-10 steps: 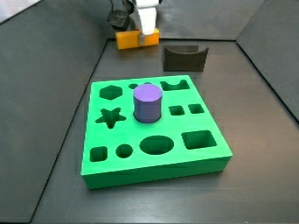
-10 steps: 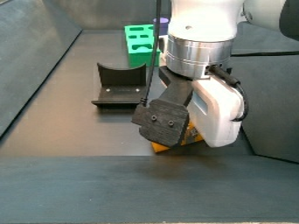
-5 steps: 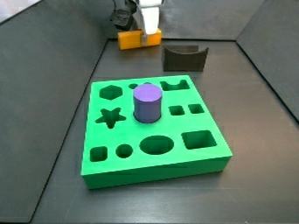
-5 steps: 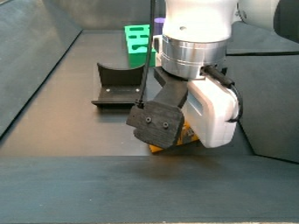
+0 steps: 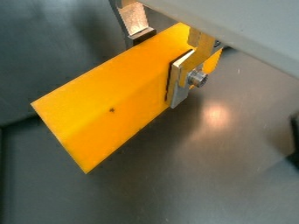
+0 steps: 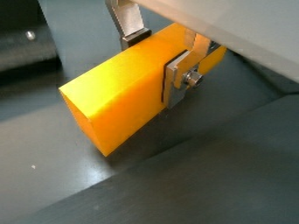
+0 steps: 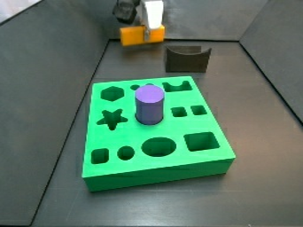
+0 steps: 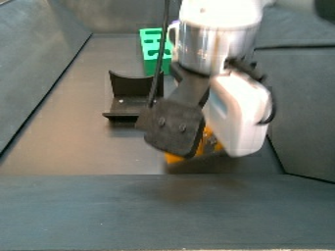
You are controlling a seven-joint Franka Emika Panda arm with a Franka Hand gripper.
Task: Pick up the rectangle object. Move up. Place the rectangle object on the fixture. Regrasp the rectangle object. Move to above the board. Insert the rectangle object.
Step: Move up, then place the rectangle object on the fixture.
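My gripper (image 5: 158,52) is shut on the rectangle object (image 5: 117,105), an orange-yellow block held across its width near its middle. One silver finger (image 6: 176,77) presses its near face, and the other finger (image 6: 128,22) shows behind it. In a side view the gripper (image 7: 149,31) holds the block (image 7: 138,36) just above the floor at the back, left of the fixture (image 7: 187,58). The green board (image 7: 154,133) lies in front of them. From the opposite side view the wrist hides most of the block (image 8: 187,155).
A purple cylinder (image 7: 149,104) stands upright in a hole of the board. Sloping grey walls enclose the floor on both sides. The fixture (image 8: 131,93) and board (image 8: 157,41) sit behind the arm in the opposite side view.
The gripper has risen a little with the rectangle object in it, lifting the block off the floor. The board, cylinder and fixture have not moved.
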